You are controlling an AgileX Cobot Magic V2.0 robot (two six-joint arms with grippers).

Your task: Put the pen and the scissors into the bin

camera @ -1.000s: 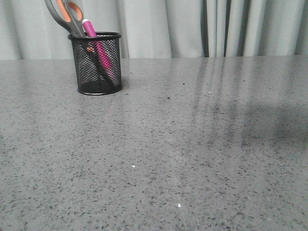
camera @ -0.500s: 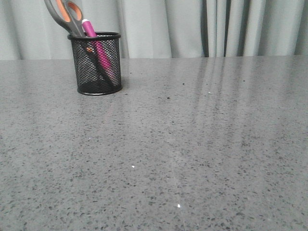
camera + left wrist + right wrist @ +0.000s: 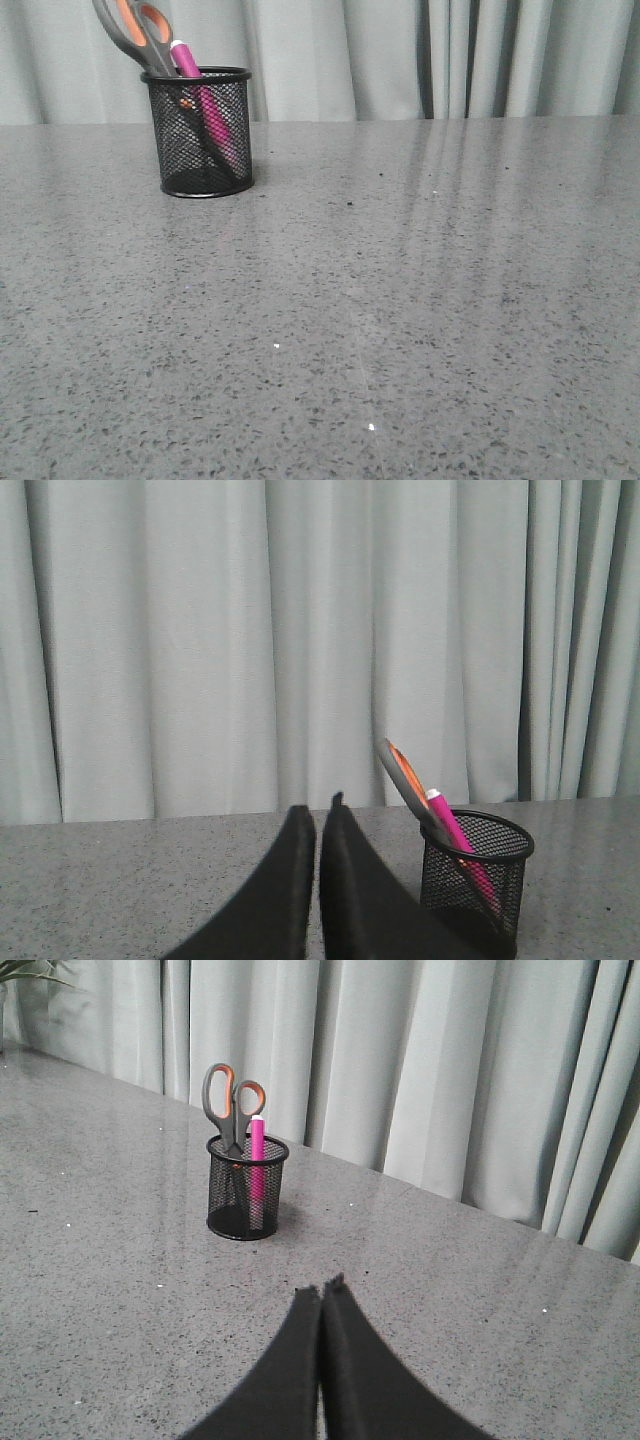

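The black mesh bin [image 3: 201,135] stands at the far left of the grey table. The magenta pen [image 3: 205,110] and the scissors [image 3: 137,30] both stand inside it, handles and pen top sticking out and leaning left. All three show in the left wrist view, bin [image 3: 475,885], pen [image 3: 450,830], scissors [image 3: 405,778], and in the right wrist view, bin [image 3: 246,1190], pen [image 3: 256,1165], scissors [image 3: 230,1100]. My left gripper [image 3: 317,810] is shut and empty, up in the air, short of the bin. My right gripper [image 3: 322,1287] is shut and empty, well away from the bin. Neither gripper shows in the front view.
The speckled grey table [image 3: 380,300] stretches wide around the bin. Pale grey curtains [image 3: 400,55] hang behind its far edge. A bit of green plant [image 3: 20,970] shows at one far corner in the right wrist view.
A faint dark shadow on the right side of the table has gone. The bin, pen and scissors have not moved.
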